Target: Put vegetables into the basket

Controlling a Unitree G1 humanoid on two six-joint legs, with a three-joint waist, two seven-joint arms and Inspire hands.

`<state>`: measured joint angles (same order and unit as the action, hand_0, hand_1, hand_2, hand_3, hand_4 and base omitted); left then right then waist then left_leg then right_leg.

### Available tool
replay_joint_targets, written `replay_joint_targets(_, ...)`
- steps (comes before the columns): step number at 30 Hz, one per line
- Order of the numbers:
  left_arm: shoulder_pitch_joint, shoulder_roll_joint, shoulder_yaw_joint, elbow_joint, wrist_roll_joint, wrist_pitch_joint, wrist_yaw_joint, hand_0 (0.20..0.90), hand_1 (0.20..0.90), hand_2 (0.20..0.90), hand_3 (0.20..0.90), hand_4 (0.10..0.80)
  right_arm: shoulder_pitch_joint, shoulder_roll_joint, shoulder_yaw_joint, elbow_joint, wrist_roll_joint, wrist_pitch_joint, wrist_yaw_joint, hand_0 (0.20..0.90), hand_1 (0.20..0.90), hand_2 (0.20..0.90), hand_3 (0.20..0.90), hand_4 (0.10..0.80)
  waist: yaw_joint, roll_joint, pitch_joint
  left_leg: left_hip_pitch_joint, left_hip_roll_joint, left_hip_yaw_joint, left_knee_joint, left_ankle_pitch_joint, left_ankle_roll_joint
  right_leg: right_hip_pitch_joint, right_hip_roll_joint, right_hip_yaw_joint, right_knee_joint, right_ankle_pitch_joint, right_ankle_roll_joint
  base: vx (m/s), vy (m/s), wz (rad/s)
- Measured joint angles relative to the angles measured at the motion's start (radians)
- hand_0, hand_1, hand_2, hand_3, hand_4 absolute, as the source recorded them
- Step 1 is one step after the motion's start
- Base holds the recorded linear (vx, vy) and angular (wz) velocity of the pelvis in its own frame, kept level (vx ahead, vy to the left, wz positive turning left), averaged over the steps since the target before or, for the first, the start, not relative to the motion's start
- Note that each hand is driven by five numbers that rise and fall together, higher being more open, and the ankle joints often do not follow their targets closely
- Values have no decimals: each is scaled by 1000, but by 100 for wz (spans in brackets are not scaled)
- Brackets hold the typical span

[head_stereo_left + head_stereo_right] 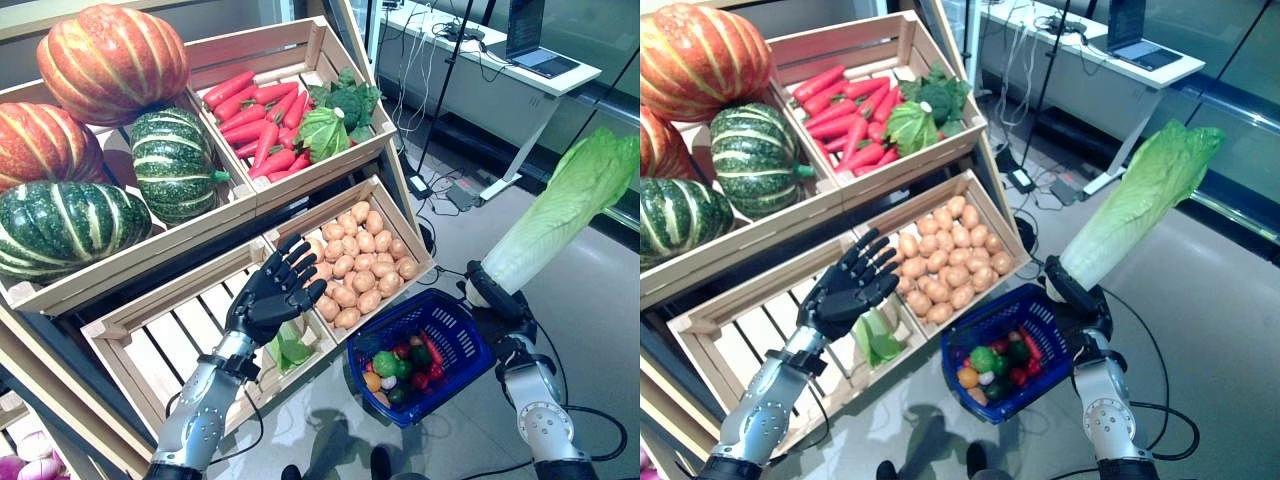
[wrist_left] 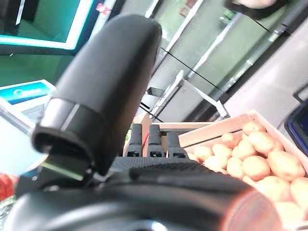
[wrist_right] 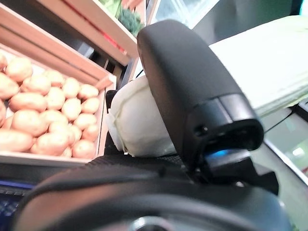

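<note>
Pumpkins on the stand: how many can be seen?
4, all in the top-left crate: orange at the back, orange at the left edge, green in the middle, green in front. Others may be hidden.

Both eye views look down from the head onto the wooden crates and the blue basket (image 1: pixel 440 345), side by side, sharing nearly all. Each wrist view looks very near along its own hand; both show the potatoes (image 2: pixel 260 163).

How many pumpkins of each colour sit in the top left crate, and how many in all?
Orange striped pumpkins: 2
Dark green striped pumpkins: 2
Total in the crate: 4
</note>
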<state>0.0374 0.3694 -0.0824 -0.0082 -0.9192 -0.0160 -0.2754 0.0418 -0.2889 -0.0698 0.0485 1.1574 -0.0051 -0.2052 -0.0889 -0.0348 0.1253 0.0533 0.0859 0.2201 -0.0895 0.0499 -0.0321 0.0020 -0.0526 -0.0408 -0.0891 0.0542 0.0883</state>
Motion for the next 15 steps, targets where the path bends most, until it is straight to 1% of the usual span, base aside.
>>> replay_joint_targets(3,0,0,-8,0,0,-1,1,900,900,900,900,800,12,42,21,43,0,-26,-10,300,300,300,300,400,4,-1,3,0,-1,-2,0,0,0,1,-1,-2,0,0,0,0,0,0)
replay_joint_targets(7,0,0,-43,-3,0,-1,5,900,900,900,900,800,44,97,68,129,0,-80,-14,300,300,300,300,400,9,1,15,-3,-1,-8,0,1,0,1,-3,-16,-3,-1,0,-4,-17,5)
replay_joint_targets(10,-10,0,-65,-16,0,-34,6,900,900,900,900,800,47,107,100,201,0,-108,-15,300,300,300,300,400,13,18,35,-57,-5,-25,0,16,2,-45,-5,-25,1,4,0,-231,-8,15)
replay_joint_targets(12,-37,0,-72,-18,0,-58,6,900,900,900,900,800,15,106,104,262,1,-128,-14,300,300,300,300,400,24,32,84,-87,-6,-29,1,30,5,-72,-5,-28,1,21,-2,-258,-30,8)
replay_joint_targets(15,-85,1,-73,-18,-1,-94,6,900,900,900,900,800,-39,103,117,347,34,-144,-14,300,300,300,300,400,29,45,146,-141,-7,-52,1,51,5,-115,-4,-48,1,33,-5,-218,-42,18)
